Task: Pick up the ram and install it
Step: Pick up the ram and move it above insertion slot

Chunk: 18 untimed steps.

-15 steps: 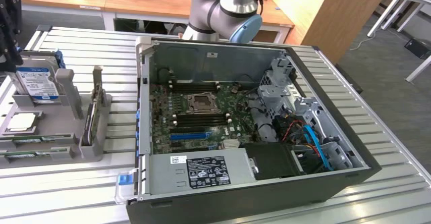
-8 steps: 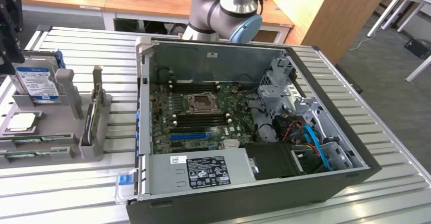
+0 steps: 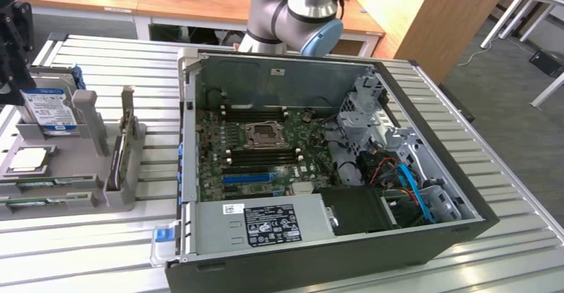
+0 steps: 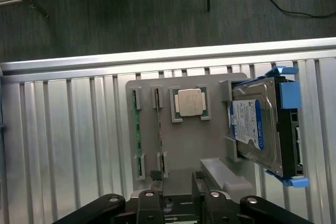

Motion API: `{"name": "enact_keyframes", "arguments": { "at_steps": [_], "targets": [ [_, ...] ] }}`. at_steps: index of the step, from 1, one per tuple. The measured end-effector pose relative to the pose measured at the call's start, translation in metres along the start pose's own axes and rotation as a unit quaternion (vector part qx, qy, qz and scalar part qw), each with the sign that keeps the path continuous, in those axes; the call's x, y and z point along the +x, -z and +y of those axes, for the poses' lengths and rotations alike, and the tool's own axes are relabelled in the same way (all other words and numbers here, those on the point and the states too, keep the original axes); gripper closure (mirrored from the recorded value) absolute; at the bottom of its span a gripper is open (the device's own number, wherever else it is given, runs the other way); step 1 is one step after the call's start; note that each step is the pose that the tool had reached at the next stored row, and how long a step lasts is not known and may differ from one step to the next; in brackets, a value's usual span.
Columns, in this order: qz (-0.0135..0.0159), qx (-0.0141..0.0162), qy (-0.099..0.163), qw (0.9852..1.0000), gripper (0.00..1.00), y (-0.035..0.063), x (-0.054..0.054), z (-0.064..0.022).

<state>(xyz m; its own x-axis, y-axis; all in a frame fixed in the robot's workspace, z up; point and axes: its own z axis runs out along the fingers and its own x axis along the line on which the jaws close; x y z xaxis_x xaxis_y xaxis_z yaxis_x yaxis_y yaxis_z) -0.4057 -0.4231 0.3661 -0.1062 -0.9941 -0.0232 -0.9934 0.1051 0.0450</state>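
The ram (image 4: 137, 132) is a long, thin green board, seen edge-on, standing on its long edge in a slot of the grey holder tray (image 4: 189, 145). It lies at about 8 o'clock from the open computer case (image 3: 423, 240), parallel to a second green stick (image 4: 159, 129) just beside it.

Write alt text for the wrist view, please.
The open gripper hovers over a grey parts tray on a slatted metal table. The tray holds two green ram sticks on edge, a processor chip and a blue-framed hard drive.
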Motion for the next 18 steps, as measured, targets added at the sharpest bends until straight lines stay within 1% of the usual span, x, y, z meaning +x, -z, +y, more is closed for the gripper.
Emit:
{"name": "enact_keyframes", "arguments": {
  "at_steps": [18],
  "targets": [
    [0.0005, -0.0003, 0.013, 0.9999, 0.65, -0.0273, 0.001, -0.0012]
  ]
}}
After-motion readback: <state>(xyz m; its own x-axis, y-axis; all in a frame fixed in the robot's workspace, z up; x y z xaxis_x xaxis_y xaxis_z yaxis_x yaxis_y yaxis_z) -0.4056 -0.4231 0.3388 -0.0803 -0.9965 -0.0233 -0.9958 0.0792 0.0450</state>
